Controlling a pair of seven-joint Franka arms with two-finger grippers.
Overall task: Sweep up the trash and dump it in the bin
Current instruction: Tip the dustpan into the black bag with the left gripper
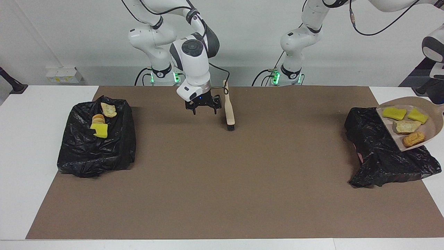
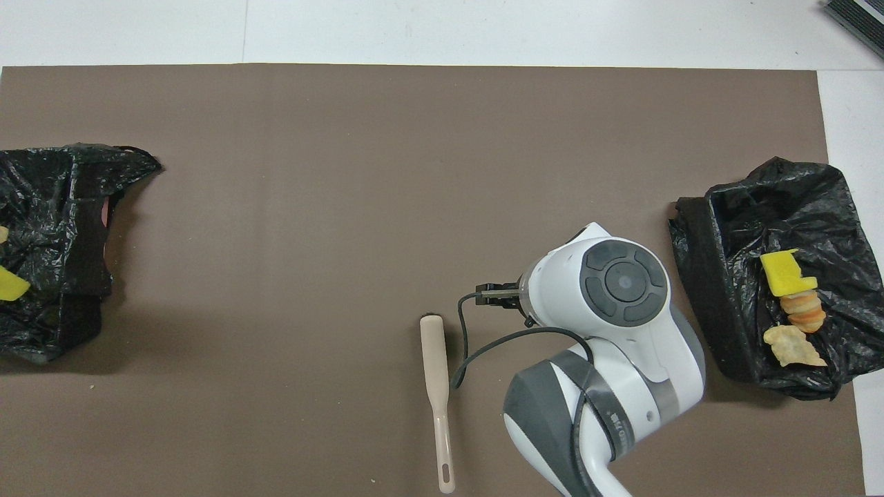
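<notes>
Hanging well above the brown mat (image 1: 222, 180), the right gripper (image 1: 203, 106) has its fingers spread apart and holds nothing; it is beside the brush (image 1: 229, 111), toward the right arm's end of the table, and apart from it. The brush lies flat on the mat with its bristle end pointing away from the robots and its handle toward them. At the left arm's end of the table, a beige dustpan (image 1: 435, 125) is raised over a black bin bag (image 1: 381, 156), tilted with its open lip toward the bag. Four scraps of trash are sliding out of the pan: two yellow sponge pieces (image 1: 394, 113), a pale bread chunk (image 1: 406, 126) and a browner bread chunk (image 1: 413, 138). The pan's handle runs out of the facing view, and only the left gripper's dark body shows at that view's right edge, with the fingers out of frame; by its closure it is stopped partway, most likely on the pan's handle. At the right arm's end of the table, a second black bin bag (image 1: 97, 152) lies on the mat with three more scraps on top of it: a yellow sponge block (image 1: 100, 130), a round bread slice (image 1: 98, 119) and a pale flat chunk (image 1: 109, 109).
</notes>
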